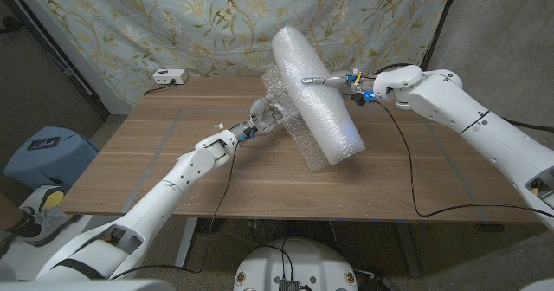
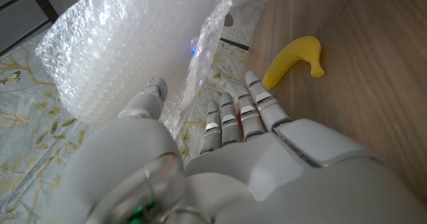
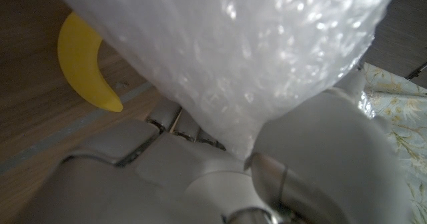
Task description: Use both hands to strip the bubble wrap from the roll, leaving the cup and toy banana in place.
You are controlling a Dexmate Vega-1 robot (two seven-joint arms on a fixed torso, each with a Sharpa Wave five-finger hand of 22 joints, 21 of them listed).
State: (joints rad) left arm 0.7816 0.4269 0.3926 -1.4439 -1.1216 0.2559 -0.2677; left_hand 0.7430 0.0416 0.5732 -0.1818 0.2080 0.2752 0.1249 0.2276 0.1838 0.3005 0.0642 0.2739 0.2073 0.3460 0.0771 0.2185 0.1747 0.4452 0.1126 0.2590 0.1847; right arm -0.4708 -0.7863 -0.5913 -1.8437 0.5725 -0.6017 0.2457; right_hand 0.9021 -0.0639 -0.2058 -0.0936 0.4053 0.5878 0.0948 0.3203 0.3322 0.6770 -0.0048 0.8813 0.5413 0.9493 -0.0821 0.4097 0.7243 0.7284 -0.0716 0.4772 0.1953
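Head view has your one fat roll of bubble wrap (image 1: 313,96) tilted above the middle of the wooden table (image 1: 156,161), its lower end near the boards, its dimpled clear film glossy, a loose sheet (image 1: 279,96) hanging off its left side. Your left hand (image 1: 264,113) is still open around that sheet, thumb and nearly straight fingers (image 2: 248,114) apart, while your right hand (image 1: 333,81) presses the roll's upper side, its grip hidden by plastic. One smooth, curved yellow toy banana (image 2: 293,61) lies on the wood just beside.
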